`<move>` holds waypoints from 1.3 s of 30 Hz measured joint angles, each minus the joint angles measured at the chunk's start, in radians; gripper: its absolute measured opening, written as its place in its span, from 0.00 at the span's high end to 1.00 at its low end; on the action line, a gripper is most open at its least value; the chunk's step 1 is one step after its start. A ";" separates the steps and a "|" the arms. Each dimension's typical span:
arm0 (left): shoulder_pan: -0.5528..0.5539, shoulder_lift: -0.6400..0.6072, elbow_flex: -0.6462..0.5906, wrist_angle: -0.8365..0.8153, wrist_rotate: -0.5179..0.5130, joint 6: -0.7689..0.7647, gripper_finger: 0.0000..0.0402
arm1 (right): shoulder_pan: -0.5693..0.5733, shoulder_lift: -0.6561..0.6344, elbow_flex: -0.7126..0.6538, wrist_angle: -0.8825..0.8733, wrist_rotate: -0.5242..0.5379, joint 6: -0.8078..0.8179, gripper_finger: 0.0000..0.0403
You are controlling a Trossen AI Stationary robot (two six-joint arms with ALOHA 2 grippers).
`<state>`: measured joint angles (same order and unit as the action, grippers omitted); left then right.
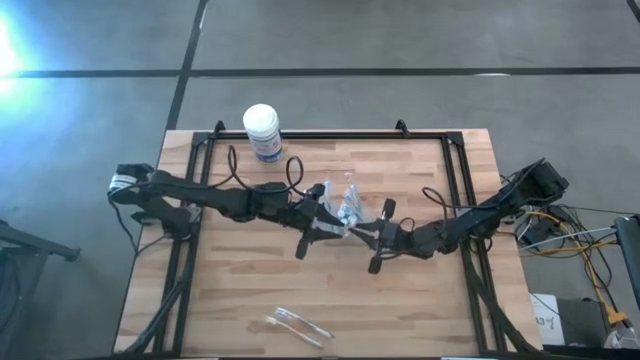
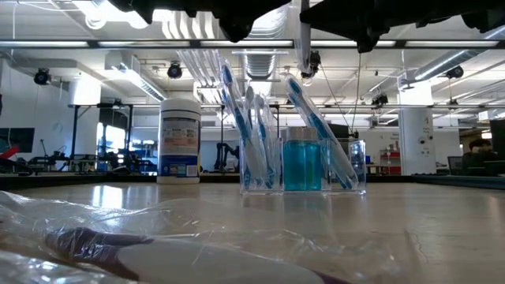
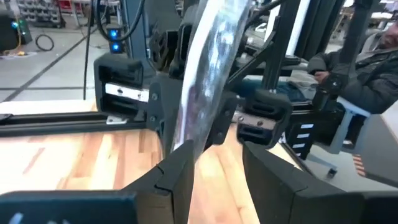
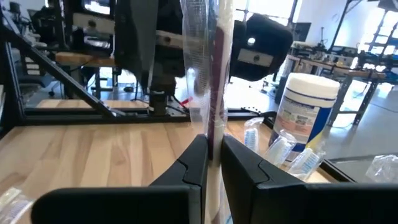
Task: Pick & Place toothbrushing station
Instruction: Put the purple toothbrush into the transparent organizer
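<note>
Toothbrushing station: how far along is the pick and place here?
Done: both arms are at the toothbrushing station mid-table. In hand: the right pincer is shut on an upright purple-and-white toothbrush in clear wrapping; the left pincer stands open, clear plastic against one finger. Left: placing that toothbrush, and those still lying on the table, in the holder.

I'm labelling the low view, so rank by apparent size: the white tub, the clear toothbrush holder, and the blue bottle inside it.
1. Clear toothbrush holder, widest.
2. White tub; it stands farther back, so true size is unsure.
3. Blue bottle.
</note>
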<state>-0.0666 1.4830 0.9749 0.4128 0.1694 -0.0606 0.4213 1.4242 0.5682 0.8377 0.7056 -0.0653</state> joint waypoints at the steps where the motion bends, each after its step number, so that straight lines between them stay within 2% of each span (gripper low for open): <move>1: 0.000 0.000 0.000 -0.003 -0.010 0.003 0.65 | 0.000 0.000 0.000 0.009 0.000 -0.003 0.93; 9: 0.001 0.011 0.000 0.010 -0.090 0.019 0.65 | 0.000 0.000 0.014 0.018 -0.065 -0.020 0.93; 16: -0.001 0.014 0.006 0.030 -0.029 0.028 0.65 | 0.000 0.001 0.015 0.013 -0.071 -0.021 0.93; 39: -0.001 0.015 0.006 0.077 -0.025 0.031 0.65 | -0.019 0.002 0.021 0.018 -0.079 -0.032 0.93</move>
<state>-0.0677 1.4982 0.9813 0.4895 0.1441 -0.0296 0.4019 1.4261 0.5892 0.8555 0.6266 -0.0975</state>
